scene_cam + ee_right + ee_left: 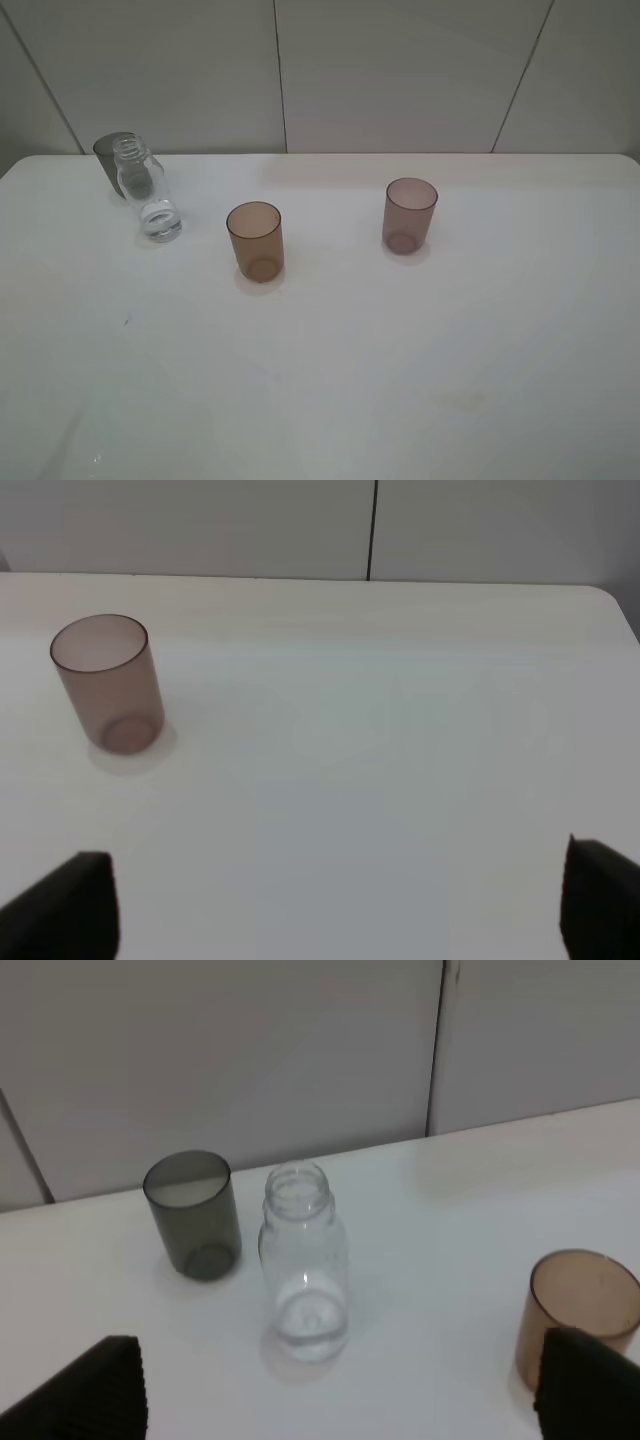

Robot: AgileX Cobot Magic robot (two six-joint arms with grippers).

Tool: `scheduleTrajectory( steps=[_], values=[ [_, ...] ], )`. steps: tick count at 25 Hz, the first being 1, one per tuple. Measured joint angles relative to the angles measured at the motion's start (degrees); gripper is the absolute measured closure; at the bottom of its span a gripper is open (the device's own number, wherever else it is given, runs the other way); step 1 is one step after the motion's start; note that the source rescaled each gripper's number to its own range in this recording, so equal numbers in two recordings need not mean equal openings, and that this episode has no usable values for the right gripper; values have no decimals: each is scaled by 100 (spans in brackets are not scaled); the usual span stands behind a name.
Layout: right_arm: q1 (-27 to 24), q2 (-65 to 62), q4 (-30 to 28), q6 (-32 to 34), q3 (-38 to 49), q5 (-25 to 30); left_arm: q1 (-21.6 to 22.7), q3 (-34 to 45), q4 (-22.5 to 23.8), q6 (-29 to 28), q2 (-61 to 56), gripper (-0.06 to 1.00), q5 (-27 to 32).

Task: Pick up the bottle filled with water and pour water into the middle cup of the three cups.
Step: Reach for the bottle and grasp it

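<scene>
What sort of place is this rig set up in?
Likely a lab test bench: white table, plain panelled wall, just a capless bottle, grey tumbler, amber tumbler and mauve tumbler staged.

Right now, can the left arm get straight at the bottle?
Probably yes: the left gripper is open, the bottle stands upright ahead of it, nothing between. The dark grey cup close by the bottle could get brushed.

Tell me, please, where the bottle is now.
In the exterior high view the bottle stands upright at far left, just in front of the dark grey cup, left of the amber cup.
</scene>
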Motion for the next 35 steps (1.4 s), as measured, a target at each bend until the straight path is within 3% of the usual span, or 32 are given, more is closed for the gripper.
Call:
scheduleTrajectory(
  steps=[4, 13, 18, 22, 30, 35],
  values=[
    [0, 0, 0, 0, 0, 0, 0, 0, 0, 43, 1190, -6, -1041],
    [0, 0, 0, 0, 0, 0, 6, 15, 43, 225, 3749, -6, -2715],
    [0, 0, 0, 0, 0, 0, 6, 419, -82, 321, 4801, -6, -4751],
    [0, 0, 0, 0, 0, 0, 6, 901, -450, 390, 5421, -6, -6440],
    [0, 0, 0, 0, 0, 0, 6, 1043, -720, 640, 6675, -6, -7999],
    [0, 0, 0, 0, 0, 0, 81, 919, -712, 639, 7232, -6, -8433]
  ],
)
